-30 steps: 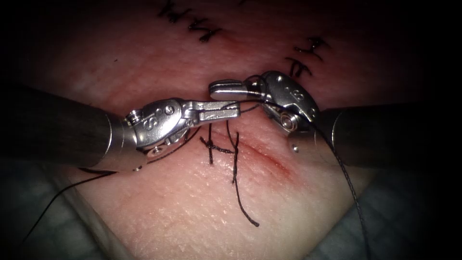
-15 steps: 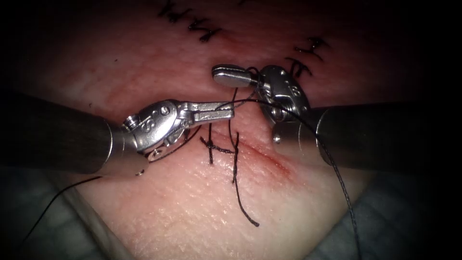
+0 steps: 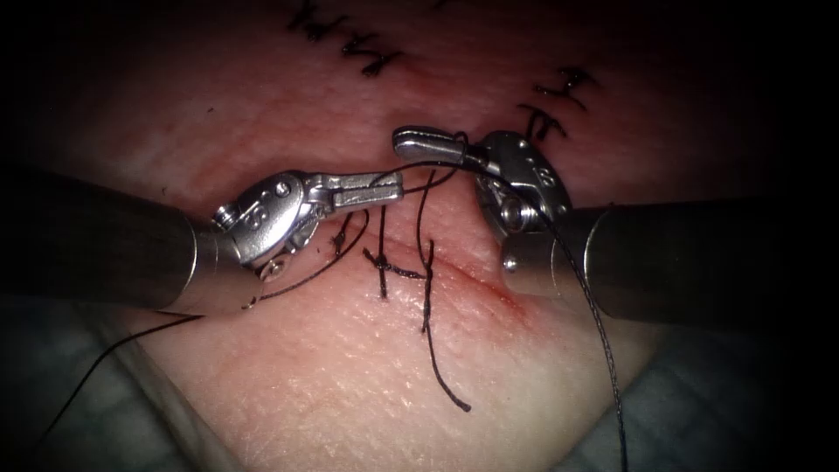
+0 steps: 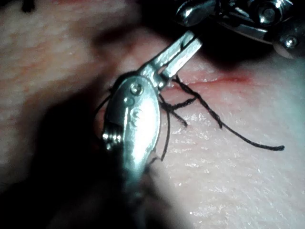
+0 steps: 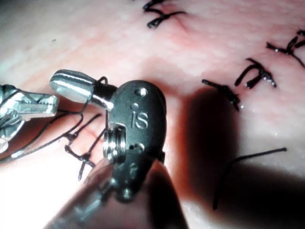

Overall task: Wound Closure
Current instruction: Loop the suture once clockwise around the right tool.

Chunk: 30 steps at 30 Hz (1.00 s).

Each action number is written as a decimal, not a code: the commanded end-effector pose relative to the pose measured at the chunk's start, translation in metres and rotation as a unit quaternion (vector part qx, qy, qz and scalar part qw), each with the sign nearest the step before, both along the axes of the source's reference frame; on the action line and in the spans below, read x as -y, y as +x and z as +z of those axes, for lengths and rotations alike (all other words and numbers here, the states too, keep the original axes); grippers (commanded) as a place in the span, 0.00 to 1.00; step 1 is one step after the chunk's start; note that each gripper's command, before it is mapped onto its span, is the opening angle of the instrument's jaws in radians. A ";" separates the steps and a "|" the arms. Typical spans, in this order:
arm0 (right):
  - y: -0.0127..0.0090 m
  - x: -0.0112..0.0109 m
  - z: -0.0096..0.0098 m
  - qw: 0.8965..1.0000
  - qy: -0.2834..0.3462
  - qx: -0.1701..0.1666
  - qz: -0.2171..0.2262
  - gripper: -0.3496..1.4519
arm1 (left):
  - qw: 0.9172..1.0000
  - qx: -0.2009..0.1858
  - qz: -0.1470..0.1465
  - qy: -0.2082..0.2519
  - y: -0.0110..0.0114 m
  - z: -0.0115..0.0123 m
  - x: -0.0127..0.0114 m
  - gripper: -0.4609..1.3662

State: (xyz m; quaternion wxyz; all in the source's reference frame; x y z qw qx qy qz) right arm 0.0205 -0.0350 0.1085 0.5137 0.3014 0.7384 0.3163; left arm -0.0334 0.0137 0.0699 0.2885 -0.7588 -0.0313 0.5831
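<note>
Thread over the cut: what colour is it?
Black. The thread shows best in the endoscope view, dark against the pale tissue.

The left arm's tool (image 3: 384, 185) reaches in from the left side of the tissue (image 3: 350, 367), its shaft low and nearly level, the wrist bent so the jaws point right and slightly up. The jaws lie pressed together, clamped on the thread (image 3: 419, 166); in the left wrist view the same tool (image 4: 183, 50) shows its two jaws meeting flat. The right arm's tool (image 3: 424, 140) comes from the right side, its shaft level, the wrist turned sharply so the jaws point left, just above and beyond the left tool's tip. Its jaws are closed, with thread looped around them (image 5: 71, 86); the two tips stand near each other, not touching
</note>
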 end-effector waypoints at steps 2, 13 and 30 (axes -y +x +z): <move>0.0000 0.0003 -0.0002 1.000 -0.019 -0.001 -0.023 0.00 | 1.000 0.002 0.003 0.000 -0.0002 0.0001 0.0000 0.06; 0.0000 0.0014 -0.0013 0.991 -0.078 -0.015 -0.104 0.00 | 1.000 0.004 0.004 0.003 -0.0002 0.0002 -0.0002 0.06; 0.0006 0.0012 -0.0032 0.990 -0.096 -0.020 -0.101 0.00 | 1.000 0.003 0.001 0.005 -0.0003 0.0007 -0.0006 0.06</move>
